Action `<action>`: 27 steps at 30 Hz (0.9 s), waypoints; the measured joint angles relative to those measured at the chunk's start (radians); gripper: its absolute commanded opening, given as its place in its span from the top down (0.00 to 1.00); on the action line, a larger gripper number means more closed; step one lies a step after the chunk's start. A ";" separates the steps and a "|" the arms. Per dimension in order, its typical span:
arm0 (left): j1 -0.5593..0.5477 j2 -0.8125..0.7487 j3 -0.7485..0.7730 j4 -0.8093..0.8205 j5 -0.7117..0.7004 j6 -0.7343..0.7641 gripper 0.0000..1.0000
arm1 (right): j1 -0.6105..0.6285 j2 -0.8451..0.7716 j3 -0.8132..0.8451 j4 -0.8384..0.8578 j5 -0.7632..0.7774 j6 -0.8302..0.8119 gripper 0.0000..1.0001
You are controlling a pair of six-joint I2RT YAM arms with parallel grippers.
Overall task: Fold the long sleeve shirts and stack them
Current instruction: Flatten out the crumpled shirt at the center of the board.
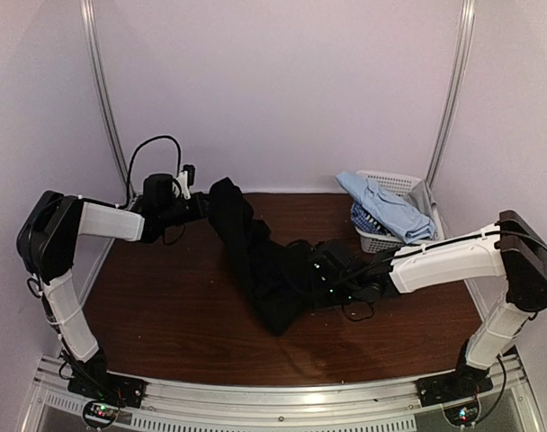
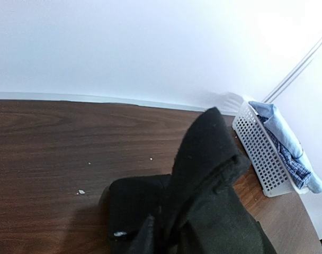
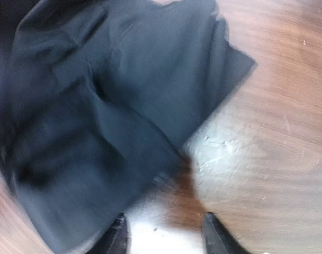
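black shirt is held raised by left gripper, jaws clamped | right gripper jaws wide, nothing held

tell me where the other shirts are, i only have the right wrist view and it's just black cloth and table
Observer: The pale blue shirt lies draped over the white basket at the far right of the table.
Operator: anything under it
Observer: A blue-and-white patterned shirt shows inside the basket, beneath the pale blue one.
Operator: what's the left arm doing
Observer: The left gripper sits at the far end of the black shirt, where the cloth stands up off the table. The cloth hides its fingers, but it appears to be holding that end.
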State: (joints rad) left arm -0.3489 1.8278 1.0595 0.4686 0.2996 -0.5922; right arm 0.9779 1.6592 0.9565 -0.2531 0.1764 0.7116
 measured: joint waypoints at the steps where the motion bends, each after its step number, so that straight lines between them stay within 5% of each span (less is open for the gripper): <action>1: 0.017 0.027 0.013 0.016 0.026 -0.011 0.47 | 0.008 0.005 0.002 0.000 0.005 0.001 0.28; 7: 0.067 0.036 0.040 -0.060 0.040 -0.034 0.20 | -0.012 0.007 0.059 -0.032 0.037 -0.037 0.13; 17: 0.014 -0.168 -0.014 -0.325 -0.162 -0.029 0.20 | -0.088 0.187 0.391 -0.055 -0.021 -0.257 0.13; 27: -0.182 -0.149 -0.058 -0.535 -0.363 -0.027 0.20 | -0.078 0.485 0.732 -0.140 -0.155 -0.418 0.10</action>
State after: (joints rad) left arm -0.5312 1.6791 1.0019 -0.0666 -0.0635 -0.6197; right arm 0.8997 2.1441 1.6886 -0.3935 0.0212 0.2932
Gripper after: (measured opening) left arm 0.808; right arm 0.892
